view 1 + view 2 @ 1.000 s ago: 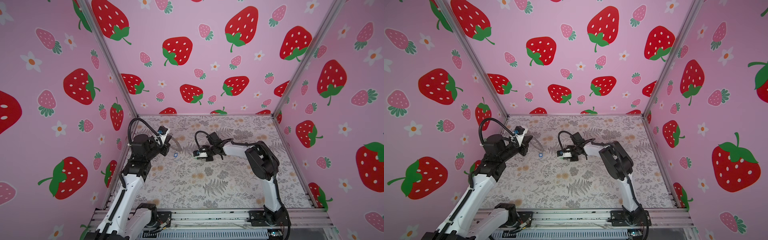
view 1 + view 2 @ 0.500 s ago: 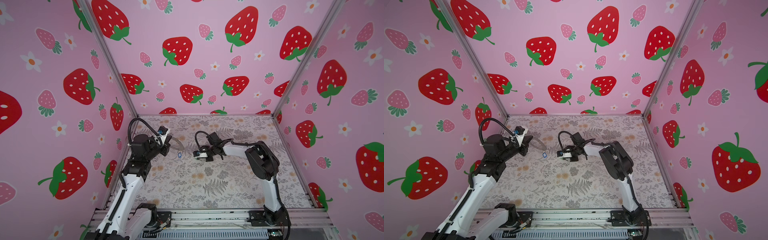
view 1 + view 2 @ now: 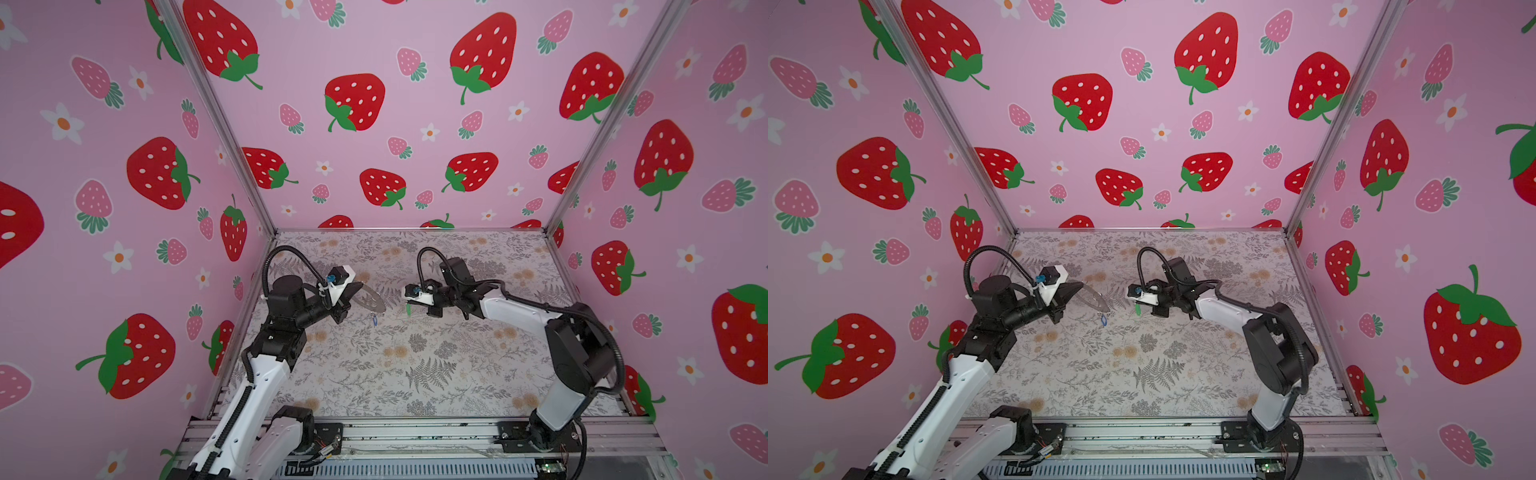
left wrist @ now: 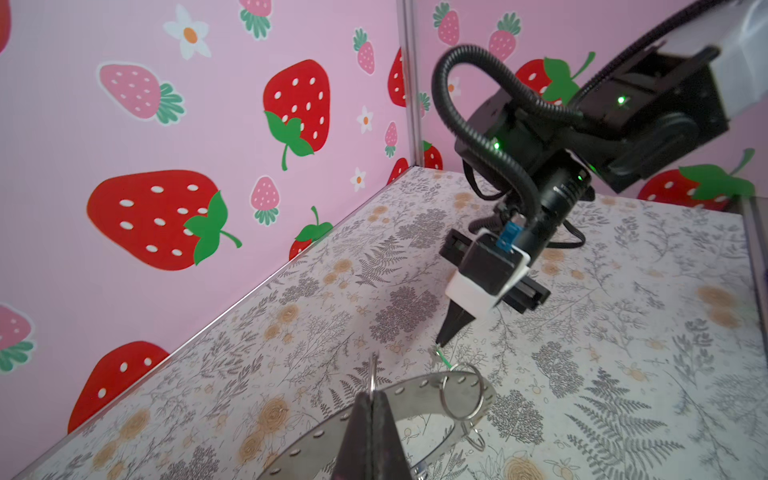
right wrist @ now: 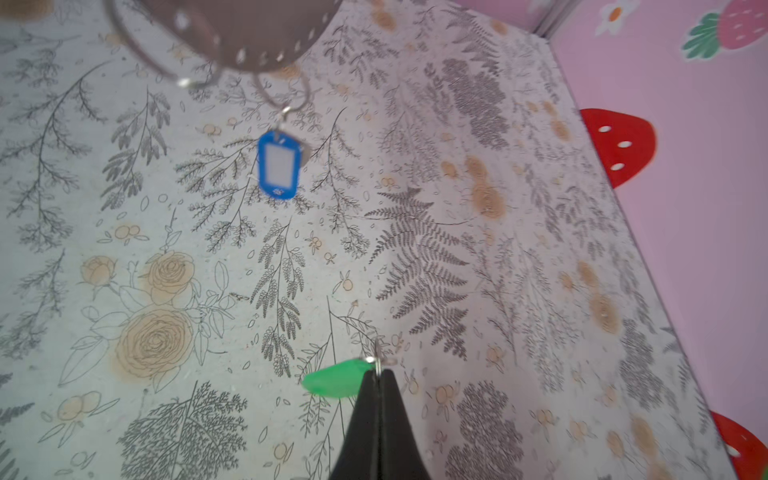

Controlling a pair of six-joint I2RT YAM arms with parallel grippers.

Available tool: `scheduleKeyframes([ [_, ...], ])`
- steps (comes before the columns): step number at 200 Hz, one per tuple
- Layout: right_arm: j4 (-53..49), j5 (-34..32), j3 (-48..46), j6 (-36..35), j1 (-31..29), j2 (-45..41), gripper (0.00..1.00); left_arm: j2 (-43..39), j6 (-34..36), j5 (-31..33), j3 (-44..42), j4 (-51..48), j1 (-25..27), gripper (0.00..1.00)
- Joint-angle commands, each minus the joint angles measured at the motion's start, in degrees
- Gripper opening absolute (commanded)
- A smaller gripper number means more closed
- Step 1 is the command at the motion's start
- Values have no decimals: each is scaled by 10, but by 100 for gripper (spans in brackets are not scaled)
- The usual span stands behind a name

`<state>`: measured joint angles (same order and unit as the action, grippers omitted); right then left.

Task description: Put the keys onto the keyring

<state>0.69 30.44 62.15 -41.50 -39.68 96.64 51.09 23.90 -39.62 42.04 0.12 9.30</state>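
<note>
Pink strawberry-print walls (image 3: 299, 62), floral tabletop (image 3: 395, 365)

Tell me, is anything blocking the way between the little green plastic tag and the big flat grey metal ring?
Nothing visible does. Only open air lies between the green plastic key tag in the right gripper and the flat grey metal ring in the left gripper. A blue plastic key tag dangles under the ring's edge.

tbl (image 3: 415, 374) w/ grey fern & tan rose print cover.

The right gripper (image 5: 378, 374), jaws pinched together, grips the green key (image 5: 332, 379); beyond it the blue key (image 5: 277, 165) hangs from the keyring (image 5: 249, 35).
</note>
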Motion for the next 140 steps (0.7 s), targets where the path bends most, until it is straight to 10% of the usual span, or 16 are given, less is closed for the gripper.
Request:
scheduleKeyframes([
  [1, 14, 3, -37, 51, 3, -66, 0, -23, 70, -5, 4, 0, 49, 0],
  [140, 58, 78, -146, 190, 1, -307, 0, 19, 253, 388, 10, 25, 347, 0],
])
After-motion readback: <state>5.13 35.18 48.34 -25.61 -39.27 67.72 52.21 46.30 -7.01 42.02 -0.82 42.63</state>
